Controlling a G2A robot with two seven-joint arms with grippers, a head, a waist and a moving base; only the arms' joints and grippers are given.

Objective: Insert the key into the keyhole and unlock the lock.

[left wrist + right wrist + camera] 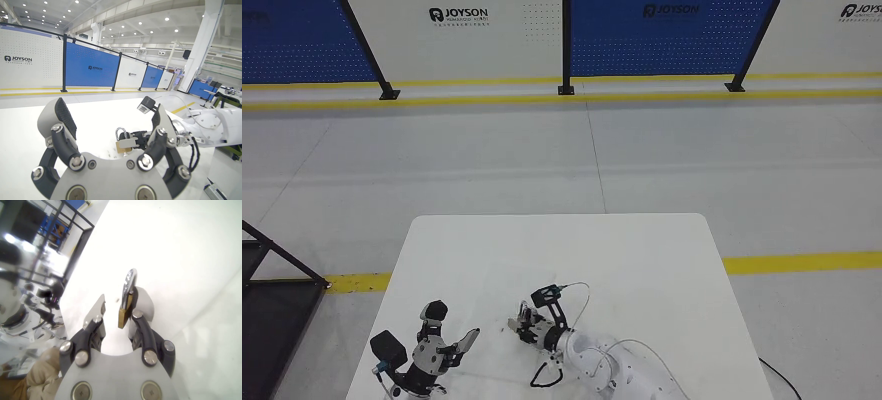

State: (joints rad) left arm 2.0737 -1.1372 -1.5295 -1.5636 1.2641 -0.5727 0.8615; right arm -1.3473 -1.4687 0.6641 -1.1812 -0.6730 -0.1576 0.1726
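Near the white worktop's [642, 260] 6 o'clock edge, the brass padlock with a silver shackle [123, 313] stands upright between the right gripper's [121, 296] parted fingers, touching one and clear of the other. At its 9 o'clock, the left gripper's [110, 106] fingers are spread wide.

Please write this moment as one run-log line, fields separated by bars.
left pincer: open, empty, above table | right pincer: open, straddling brass padlock, touching one side only | padlock: shackle up

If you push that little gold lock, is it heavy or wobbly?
Probably heavy for its size: the padlock looks like solid brass. Its shiny shackle may be slippery. It's thin and upright, so it could tip.
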